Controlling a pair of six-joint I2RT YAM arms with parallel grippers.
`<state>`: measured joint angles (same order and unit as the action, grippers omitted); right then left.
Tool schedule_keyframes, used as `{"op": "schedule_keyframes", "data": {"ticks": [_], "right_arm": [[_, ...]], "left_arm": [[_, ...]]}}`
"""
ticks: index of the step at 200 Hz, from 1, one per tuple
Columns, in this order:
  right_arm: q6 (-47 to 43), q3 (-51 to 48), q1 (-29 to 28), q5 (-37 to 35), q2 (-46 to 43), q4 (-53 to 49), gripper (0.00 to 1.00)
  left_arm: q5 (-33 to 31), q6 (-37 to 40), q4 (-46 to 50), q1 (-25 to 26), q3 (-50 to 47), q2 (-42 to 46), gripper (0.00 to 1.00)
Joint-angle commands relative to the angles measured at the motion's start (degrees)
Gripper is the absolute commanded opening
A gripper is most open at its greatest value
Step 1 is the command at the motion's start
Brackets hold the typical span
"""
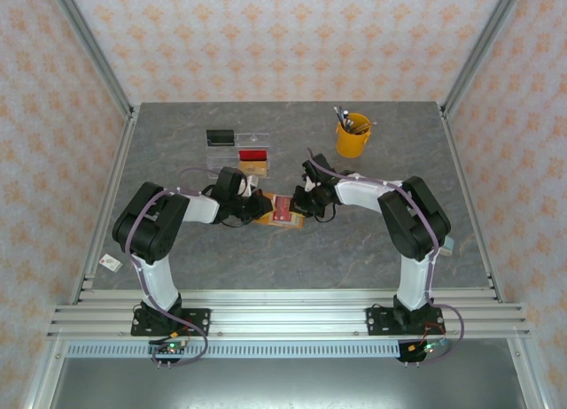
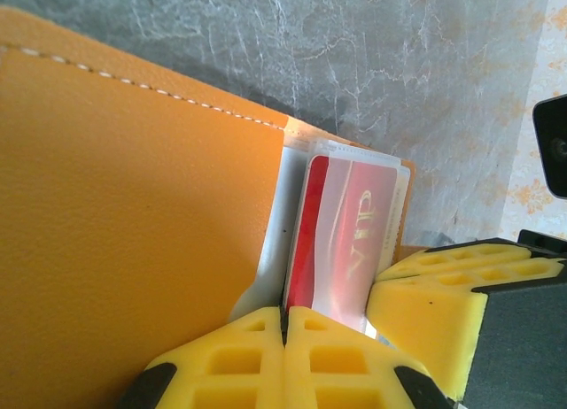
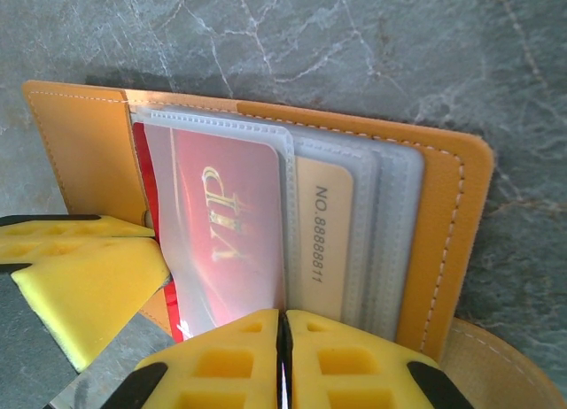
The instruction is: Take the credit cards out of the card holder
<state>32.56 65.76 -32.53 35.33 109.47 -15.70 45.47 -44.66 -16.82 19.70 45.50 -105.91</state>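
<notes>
With my left tool and right tool pinched shut at 9 and 3 o'clock of the open orange-tan leather bifold card holder mid-tabletop, I'd judge its thin red plastic credit card light, stiff and slick, best gripped by its exposed long edge

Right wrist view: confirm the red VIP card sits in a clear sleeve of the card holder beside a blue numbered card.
Wrong in one respect: the numbered card beside the red VIP card is tan, not blue. The right wrist view shows both in clear sleeves of the card holder.
</notes>
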Motion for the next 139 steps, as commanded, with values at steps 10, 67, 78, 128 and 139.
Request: {"op": "schedule_keyframes", "data": {"ticks": [10,67,78,128,139], "right_arm": [[-0.3,-1.8,0.2,-5.4,3.0,-6.5,0.11],[0.6,-3.4,0.4,-2.2,1.7,-2.2,0.16],[0.8,-3.7,0.4,-1.6,1.3,-1.3,0.17],[1.2,-3.7,0.4,-0.7,2.5,-0.6,0.15],[1.4,-3.8,0.4,-0.1,2.8,-0.2,0.15]], "left_arm": [[-4.5,2.5,5.4,-0.8,-0.4,1.9,0.0],[-4.7,1.2,3.3,-0.9,-1.2,3.2,0.0],[-2.9,-0.1,0.9,-0.9,-1.6,2.8,0.0],[1.2,-5.7,-6.9,-0.9,-2.0,0.6,0.19],[1.6,-6.9,-8.2,-0.8,-2.0,-0.1,0.21]]}}
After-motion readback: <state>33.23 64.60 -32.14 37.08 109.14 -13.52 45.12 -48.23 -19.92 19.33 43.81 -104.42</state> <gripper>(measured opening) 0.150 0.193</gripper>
